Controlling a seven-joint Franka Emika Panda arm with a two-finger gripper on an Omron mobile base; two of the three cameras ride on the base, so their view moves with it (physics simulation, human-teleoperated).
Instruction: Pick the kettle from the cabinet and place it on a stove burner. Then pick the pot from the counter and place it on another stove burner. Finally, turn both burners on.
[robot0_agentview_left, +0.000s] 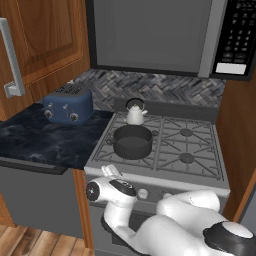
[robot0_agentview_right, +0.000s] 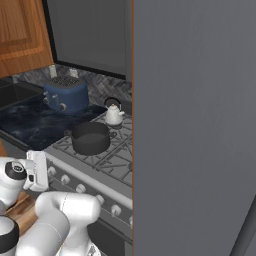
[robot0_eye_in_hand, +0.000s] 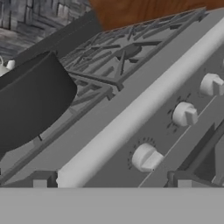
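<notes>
The white kettle (robot0_agentview_left: 135, 113) (robot0_agentview_right: 113, 115) stands on the rear left stove burner. Just in front of it, the dark grey pot (robot0_agentview_left: 132, 141) (robot0_agentview_right: 90, 137) (robot0_eye_in_hand: 30, 105) sits on the front left burner. My gripper (robot0_agentview_left: 111, 171) (robot0_agentview_right: 42, 170) (robot0_eye_in_hand: 111, 181) is open and holds nothing. It hovers low at the range's front edge, below the pot, facing the row of knobs (robot0_eye_in_hand: 146, 157). The wooden wall cabinet (robot0_agentview_left: 45, 35) hangs at the upper left, above the marbled counter (robot0_agentview_left: 45, 135).
A blue toaster (robot0_agentview_left: 67, 104) (robot0_agentview_right: 65, 94) stands at the back of the counter. The right burners (robot0_agentview_left: 186, 145) carry nothing. A microwave (robot0_agentview_left: 160, 35) hangs over the range. A tall grey panel (robot0_agentview_right: 195, 125) blocks the right half of the right base view.
</notes>
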